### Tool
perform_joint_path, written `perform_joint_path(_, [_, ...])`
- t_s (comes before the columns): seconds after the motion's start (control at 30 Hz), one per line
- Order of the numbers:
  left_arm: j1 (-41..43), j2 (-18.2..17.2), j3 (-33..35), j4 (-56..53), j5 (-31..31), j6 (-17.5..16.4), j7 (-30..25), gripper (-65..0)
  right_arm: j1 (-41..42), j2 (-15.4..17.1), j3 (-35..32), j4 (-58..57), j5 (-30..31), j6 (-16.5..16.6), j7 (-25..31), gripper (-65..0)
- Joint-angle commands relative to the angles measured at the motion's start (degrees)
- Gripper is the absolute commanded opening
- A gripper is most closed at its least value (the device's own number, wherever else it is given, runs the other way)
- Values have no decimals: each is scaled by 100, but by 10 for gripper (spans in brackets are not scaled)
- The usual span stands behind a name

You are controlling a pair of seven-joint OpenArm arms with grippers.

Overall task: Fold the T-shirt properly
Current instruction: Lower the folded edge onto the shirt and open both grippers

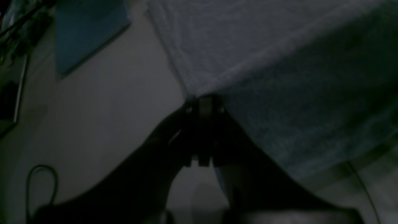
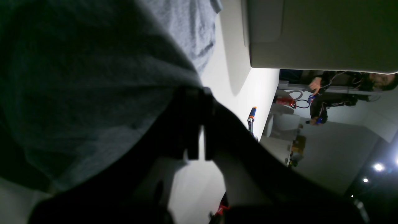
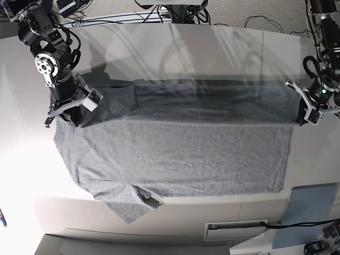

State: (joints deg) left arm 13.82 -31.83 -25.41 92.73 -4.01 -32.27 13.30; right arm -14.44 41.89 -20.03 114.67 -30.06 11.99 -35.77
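Now the T-shirt (image 3: pixel 175 149) lies spread across the tabletop (image 3: pixel 175 48), its far edge lifted. Left pincer (image 3: pixel 307 114) and right pincer (image 3: pixel 71 111) each pinch that edge at opposite ends, jaws clamped on cloth.

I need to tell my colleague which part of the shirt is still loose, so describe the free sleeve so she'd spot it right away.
Start at the white table and the big grey T-shirt spread across it. Follow its near edge toward the side where the right hand pinches the cloth. The free sleeve is the grey flap sticking out past that edge, lying flat, unlike the far edge, lifted between both hands.
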Motion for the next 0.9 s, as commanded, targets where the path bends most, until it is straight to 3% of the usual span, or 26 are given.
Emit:
perform_joint_path(0.0, [-120, -120, -48, -2, -125, 68, -131, -650, 66, 96, 39, 70, -79, -109, -9, -650])
perform_joint_path(0.17, [-402, -118, -46, -299, -247, -297, -129, -650, 66, 96, 39, 70, -81, -109, -9, -650])
perform_joint_path(0.7, [-481, -120, -46, -302, -544, -293, -127, -632, 96, 48, 42, 70, -74, -116, 26, -650])
perform_joint_path(0.73, [-481, -120, -46, -302, -544, -293, -125, -597, 96, 48, 42, 70, -74, -118, 50, -627])
perform_joint_path(0.87, [-479, -120, -46, -302, -544, -291, -127, -462, 96, 48, 42, 70, 146, -260, 136, -389])
